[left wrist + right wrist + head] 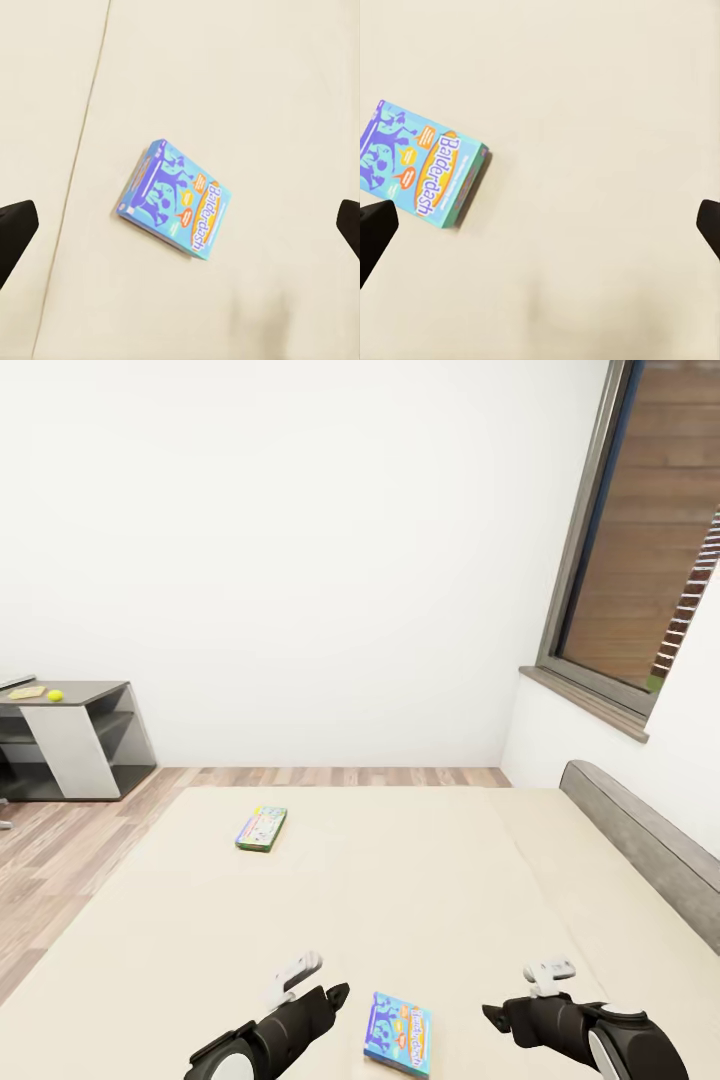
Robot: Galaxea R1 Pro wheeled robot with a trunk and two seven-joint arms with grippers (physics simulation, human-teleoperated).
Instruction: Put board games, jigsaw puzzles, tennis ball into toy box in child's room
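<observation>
Balderdash box (398, 1034) on bed (420, 880) | between both tools | left tool (180, 225), right tool (540, 225) spread

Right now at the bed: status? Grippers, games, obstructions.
Left gripper and right gripper open, empty, above the bed. Balderdash box flat between them; green-edged game box farther up the cover. Nothing on or against either box.

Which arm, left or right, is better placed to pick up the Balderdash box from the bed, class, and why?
Probably left. In its wrist view the Balderdash box lies centred between the open left gripper fingers; the right gripper view has the box off to one side. In the head view it lies between both, slightly nearer the left.
</observation>
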